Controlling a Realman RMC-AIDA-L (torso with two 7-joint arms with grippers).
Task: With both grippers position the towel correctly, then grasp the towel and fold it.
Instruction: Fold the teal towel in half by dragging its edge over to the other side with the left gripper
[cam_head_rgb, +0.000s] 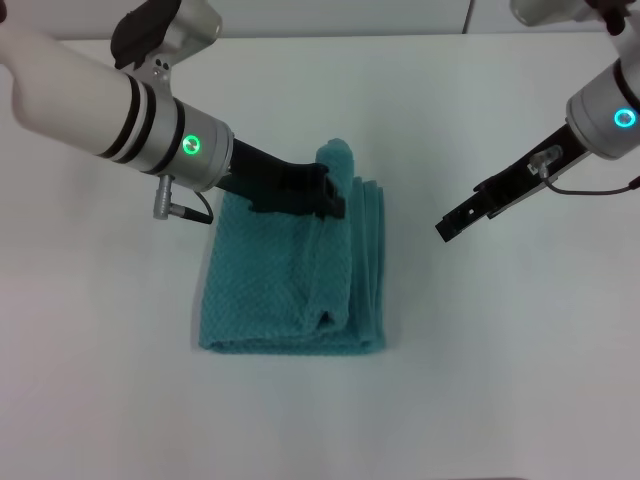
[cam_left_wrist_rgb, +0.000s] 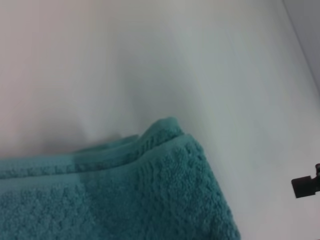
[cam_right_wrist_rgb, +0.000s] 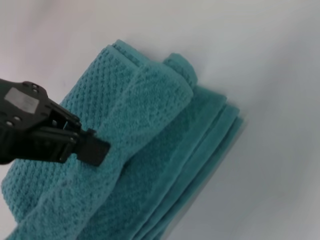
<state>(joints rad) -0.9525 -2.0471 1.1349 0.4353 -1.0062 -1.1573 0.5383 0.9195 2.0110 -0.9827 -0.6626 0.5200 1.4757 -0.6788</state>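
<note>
My left gripper (cam_head_rgb: 330, 195) is pinching a raised fold of the towel (cam_head_rgb: 290, 280), its fingers closed on the cloth near the far edge. That fold is draping over the layers beneath, whose stacked edges are showing along the towel's right side. The towel is lying in layers on the white table (cam_head_rgb: 500, 350), near the middle. My right gripper (cam_head_rgb: 452, 222) is hovering well apart to the right, holding nothing; I cannot tell how far its fingers are parted.
</note>
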